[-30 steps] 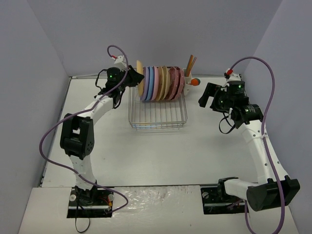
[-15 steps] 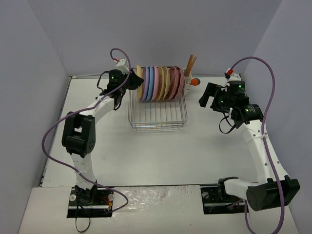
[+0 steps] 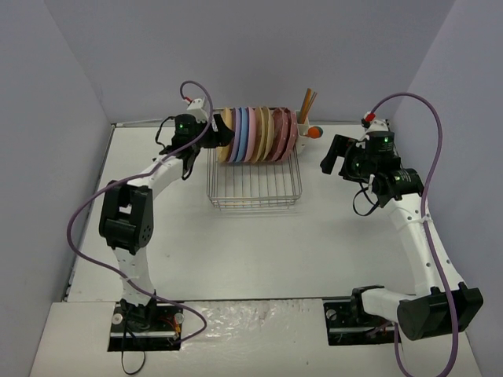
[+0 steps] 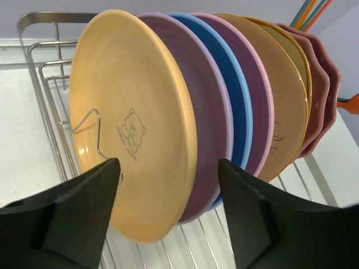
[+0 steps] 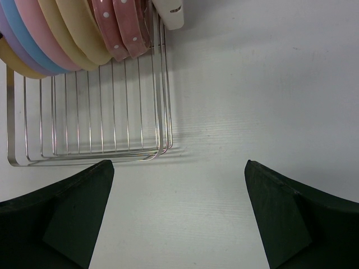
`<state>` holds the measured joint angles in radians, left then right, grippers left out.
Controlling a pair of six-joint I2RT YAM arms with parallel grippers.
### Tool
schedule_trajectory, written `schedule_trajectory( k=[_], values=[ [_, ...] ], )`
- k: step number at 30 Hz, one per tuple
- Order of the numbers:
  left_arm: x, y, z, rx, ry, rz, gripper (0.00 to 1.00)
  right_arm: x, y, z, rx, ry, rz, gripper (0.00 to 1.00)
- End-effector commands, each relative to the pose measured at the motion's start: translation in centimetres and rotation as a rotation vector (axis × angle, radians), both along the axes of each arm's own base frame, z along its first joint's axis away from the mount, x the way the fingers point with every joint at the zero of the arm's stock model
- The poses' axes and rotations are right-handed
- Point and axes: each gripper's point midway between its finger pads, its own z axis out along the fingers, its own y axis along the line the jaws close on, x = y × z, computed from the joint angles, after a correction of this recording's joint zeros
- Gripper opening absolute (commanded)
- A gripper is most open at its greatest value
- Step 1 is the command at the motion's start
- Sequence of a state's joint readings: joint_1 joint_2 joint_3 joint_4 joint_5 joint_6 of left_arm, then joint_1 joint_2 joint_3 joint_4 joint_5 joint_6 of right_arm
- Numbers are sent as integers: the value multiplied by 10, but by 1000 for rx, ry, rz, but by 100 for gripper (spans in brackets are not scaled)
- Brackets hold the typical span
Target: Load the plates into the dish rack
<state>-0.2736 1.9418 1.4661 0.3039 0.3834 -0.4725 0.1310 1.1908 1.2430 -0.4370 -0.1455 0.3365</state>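
orange-yellow round plate (image 4: 132,123) stands on edge at the left end of the silver wire dish rack (image 3: 253,188), propped by its dividers; left gripper (image 4: 168,188), jaws gaping wide and empty, hovers just beside it; right gripper (image 5: 179,190) likewise, right of the rack.

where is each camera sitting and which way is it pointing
Top external: high behind the bases, looking down; both arms, left hand, right hand show.
Left wrist: beside the dish rack, facing the orange-yellow plate; its two fingers show.
Right wrist: above the table, looking down at the rack's near right corner; its fingers show.
All three share the plates.
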Motion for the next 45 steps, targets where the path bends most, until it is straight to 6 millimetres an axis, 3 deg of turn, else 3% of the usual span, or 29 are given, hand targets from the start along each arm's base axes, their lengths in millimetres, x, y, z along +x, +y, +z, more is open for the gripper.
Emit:
schedule_trajectory(
  k=[1, 3, 7, 8, 11, 14, 16, 19, 23, 26, 30, 36, 45],
  values=[
    [-20, 15, 104, 22, -221, 35, 76, 8, -8, 38, -25, -134, -17, 100],
    [-34, 27, 123, 63, -253, 65, 84, 8, -13, 45, -49, -159, -29, 100],
    [-67, 60, 149, 152, -269, 162, 91, 4, -22, 63, -91, -218, -50, 100],
    [-73, 68, 143, 192, -249, 181, 92, 2, -25, 68, -106, -236, -57, 100],
    [-109, 95, 165, 272, -296, 239, 97, -2, -37, 81, -144, -290, -106, 100],
    [-149, 123, 143, 375, -224, 283, 97, -13, -48, 97, -182, -358, -142, 100],
    [-176, 146, 151, 422, -222, 353, 97, -17, -52, 100, -198, -385, -153, 100],
    [-225, 178, 142, 490, -161, 425, 97, -30, -62, 110, -223, -446, -198, 100],
    [-271, 212, 135, 520, -122, 550, 97, -38, -68, 109, -251, -471, -214, 100],
    [-295, 235, 126, 535, -121, 647, 97, -41, -67, 103, -267, -479, -210, 100],
    [-314, 243, 101, 537, -103, 667, 97, -43, -63, 99, -266, -507, -194, 100],
    [-319, 238, 65, 507, -25, 650, 97, -45, -63, 84, -267, -494, -192, 100],
    [-306, 228, 53, 462, -3, 638, 97, -46, -64, 89, -262, -519, -202, 100]
  ],
)
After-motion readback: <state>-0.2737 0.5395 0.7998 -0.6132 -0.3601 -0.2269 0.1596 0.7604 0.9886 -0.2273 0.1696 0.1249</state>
